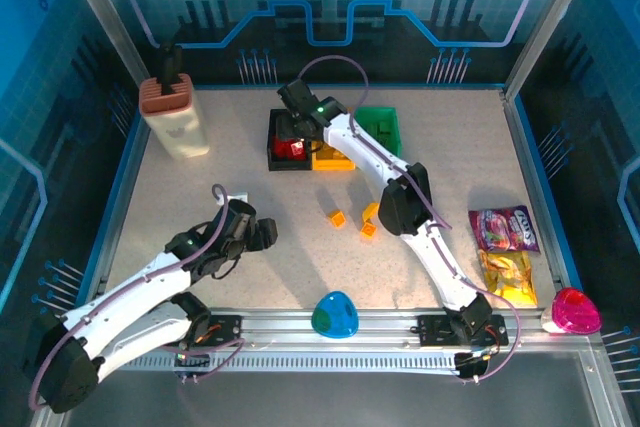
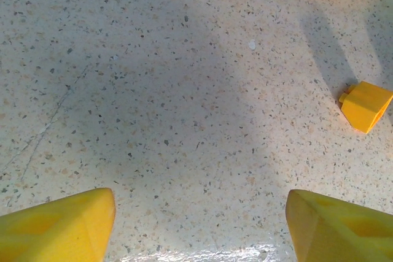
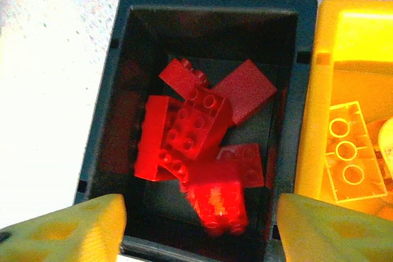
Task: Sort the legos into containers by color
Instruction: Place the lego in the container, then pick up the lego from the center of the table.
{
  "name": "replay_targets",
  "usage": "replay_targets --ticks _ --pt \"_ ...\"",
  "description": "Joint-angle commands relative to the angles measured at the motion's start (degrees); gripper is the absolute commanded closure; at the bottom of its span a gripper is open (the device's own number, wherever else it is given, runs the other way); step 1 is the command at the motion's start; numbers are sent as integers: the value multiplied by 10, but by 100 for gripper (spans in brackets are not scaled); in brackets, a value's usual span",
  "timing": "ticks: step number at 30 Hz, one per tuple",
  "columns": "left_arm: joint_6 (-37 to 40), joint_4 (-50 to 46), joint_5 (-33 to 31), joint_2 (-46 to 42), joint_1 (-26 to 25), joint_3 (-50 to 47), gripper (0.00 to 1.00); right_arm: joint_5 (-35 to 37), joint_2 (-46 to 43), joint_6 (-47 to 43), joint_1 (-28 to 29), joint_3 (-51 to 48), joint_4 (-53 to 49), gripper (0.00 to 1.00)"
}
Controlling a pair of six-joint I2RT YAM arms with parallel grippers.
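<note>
Left gripper (image 2: 199, 225) wide open, empty, low over desk (image 2: 184, 90). Three loose yellow bricks (image 1: 338, 217) mid-desk. Right gripper (image 3: 199, 225) spread wide above black bin (image 3: 98, 151) with red bricks (image 3: 190, 127) inside. Yellow bin (image 3: 344, 29) touching it has a yellow brick (image 3: 347, 151). Green bin (image 1: 380, 127) next, contents unclear.

The table (image 2: 184, 90) looks like speckled, matt stone. The red bricks (image 3: 196, 127) are glossy plastic; the black bin (image 3: 209, 5) is smooth plastic. The snack bags (image 1: 505, 229) look shiny and crinkled.
</note>
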Motion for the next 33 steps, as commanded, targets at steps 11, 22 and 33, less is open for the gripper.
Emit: replay_targets --ticks 11,22,33 --pt "27 51 29 58 -38 28 20 -8 -308 -34 -5 -367 143 25" --pt "99 109 118 275 -72 150 20 -101 -561 -47 -86 -734 273 21" --pt "138 91 153 464 -87 292 22 -120 -748 -44 -168 -952 306 16"
